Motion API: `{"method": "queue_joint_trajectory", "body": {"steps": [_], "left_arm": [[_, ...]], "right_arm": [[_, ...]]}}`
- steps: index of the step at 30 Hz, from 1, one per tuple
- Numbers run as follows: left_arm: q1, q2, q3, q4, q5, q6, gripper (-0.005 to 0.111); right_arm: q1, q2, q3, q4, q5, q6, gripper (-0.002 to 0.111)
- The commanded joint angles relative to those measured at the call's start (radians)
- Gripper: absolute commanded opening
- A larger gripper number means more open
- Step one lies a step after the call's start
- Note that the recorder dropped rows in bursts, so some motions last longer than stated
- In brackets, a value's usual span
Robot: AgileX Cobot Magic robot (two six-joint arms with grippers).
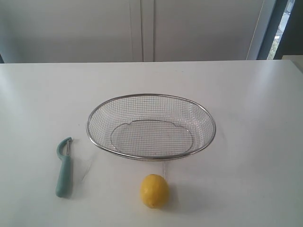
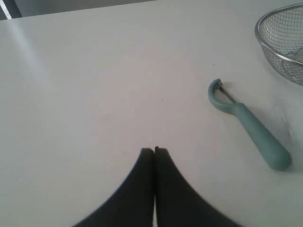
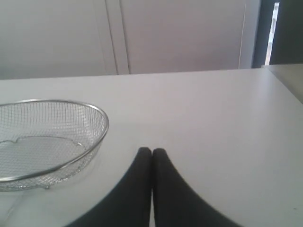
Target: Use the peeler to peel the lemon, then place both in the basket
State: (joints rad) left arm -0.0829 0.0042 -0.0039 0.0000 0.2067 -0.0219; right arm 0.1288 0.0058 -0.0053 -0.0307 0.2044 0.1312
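The yellow lemon rests on the white table near the front edge, just in front of the wire-mesh basket. The pale teal peeler lies flat to the basket's left, head pointing away from the front. Neither arm shows in the exterior view. In the left wrist view my left gripper is shut and empty above bare table, with the peeler and the basket's rim off to one side. My right gripper is likewise shut on nothing, the basket beside it. The lemon is hidden from both wrist views.
Pale cabinet doors stand behind the table's far edge. A dark window frame rises at the back right. The table's right edge shows in the right wrist view.
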Motion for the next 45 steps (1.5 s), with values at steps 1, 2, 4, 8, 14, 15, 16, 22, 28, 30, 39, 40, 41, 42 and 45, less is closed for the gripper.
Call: {"method": "queue_joint_trajectory", "body": {"steps": [1,2,4,8,14,15,16,22,28,30,39,40,41,42,45], "left_arm": [[0.000,-0.004,0.004,0.005,0.003,-0.001,0.000],[0.000,-0.004,0.004,0.005,0.003,-0.001,0.000],[0.000,-0.004,0.004,0.005,0.003,-0.001,0.000],[0.000,-0.004,0.004,0.005,0.003,-0.001,0.000],[0.000,-0.004,0.004,0.005,0.003,-0.001,0.000],[0.000,-0.004,0.004,0.005,0.003,-0.001,0.000],[0.000,-0.004,0.004,0.005,0.003,-0.001,0.000],[0.000,-0.004,0.004,0.005,0.003,-0.001,0.000],[0.000,-0.004,0.004,0.005,0.003,-0.001,0.000],[0.000,-0.004,0.004,0.005,0.003,-0.001,0.000],[0.000,-0.004,0.004,0.005,0.003,-0.001,0.000],[0.000,-0.004,0.004,0.005,0.003,-0.001,0.000],[0.000,-0.004,0.004,0.005,0.003,-0.001,0.000],[0.000,-0.004,0.004,0.005,0.003,-0.001,0.000],[0.000,-0.004,0.004,0.005,0.003,-0.001,0.000]], "right_arm": [[0.001,-0.006,0.005,0.000,-0.055,0.003,0.000],[0.001,-0.006,0.005,0.000,-0.058,0.003,0.000],[0.001,-0.006,0.005,0.000,-0.100,0.003,0.000],[0.001,-0.006,0.005,0.002,-0.230,0.014,0.000],[0.001,-0.006,0.005,0.002,-0.334,0.034,0.000],[0.001,-0.006,0.005,0.005,-0.334,0.141,0.000],[0.001,-0.006,0.005,0.009,-0.334,0.199,0.000],[0.001,-0.006,-0.025,0.008,-0.235,0.423,0.000],[0.001,0.268,-0.240,0.015,0.034,0.248,0.000],[0.001,0.422,-0.322,0.038,0.108,0.169,0.000],[0.049,0.897,-0.577,0.223,0.400,-0.181,0.000],[0.060,0.944,-0.607,0.220,0.431,-0.181,0.000],[0.074,0.987,-0.635,0.216,0.453,-0.181,0.000],[0.087,1.024,-0.656,0.215,0.468,-0.181,0.000],[0.153,1.109,-0.730,0.212,0.486,-0.183,0.000]]}}
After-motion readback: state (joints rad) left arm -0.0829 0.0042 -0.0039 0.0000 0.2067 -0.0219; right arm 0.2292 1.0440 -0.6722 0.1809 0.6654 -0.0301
